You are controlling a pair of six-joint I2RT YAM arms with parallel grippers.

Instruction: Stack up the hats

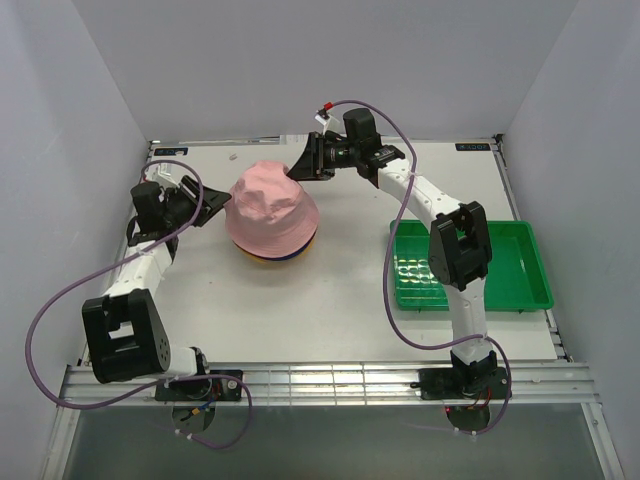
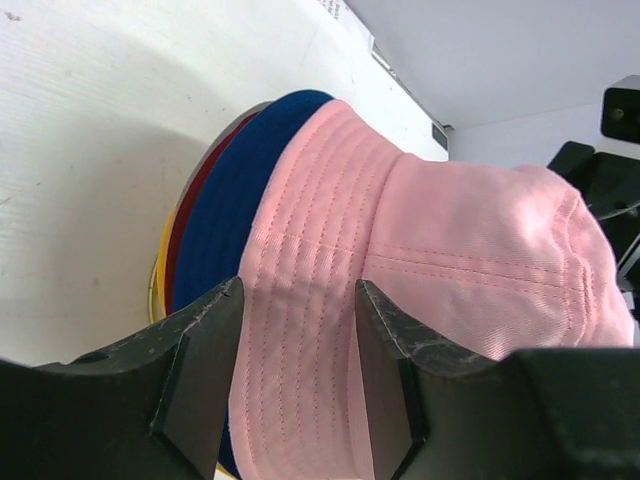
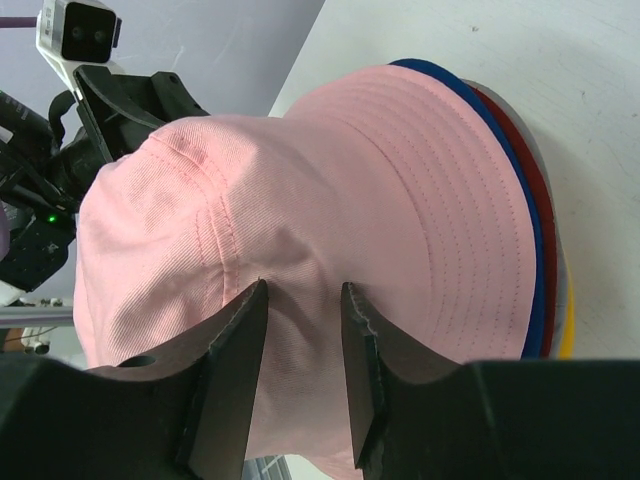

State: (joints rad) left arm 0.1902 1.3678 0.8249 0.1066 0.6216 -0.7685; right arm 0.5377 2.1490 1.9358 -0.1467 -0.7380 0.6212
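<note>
Pale walls enclose a white table, and both arms are bolted at its near edge. Against the right edge a green tray is seen, well apart from the hats and judged to have no part in the stacking.

Left of the middle, toward the far edge, the hats are piled as one stack. The pink hat is set on top, crown up. Under its brim, the brims of the blue hat, the red hat and the yellow hat are shown.

On the side of the stack facing the left edge, the left end effector is held level with the pink brim. Its fingers are spread apart with the brim between them. No clamping is judged there, so that side of the hat can settle flat.

On the far side, the right end effector is pressed up to the pink crown. Its fingers are partly apart and pink cloth fills the gap. Whether that cloth is pinched cannot be told. Holds on two sides are judged to serve to keep the floppy brim spread and centred over the stack. The stacking is judged nearly done.
</note>
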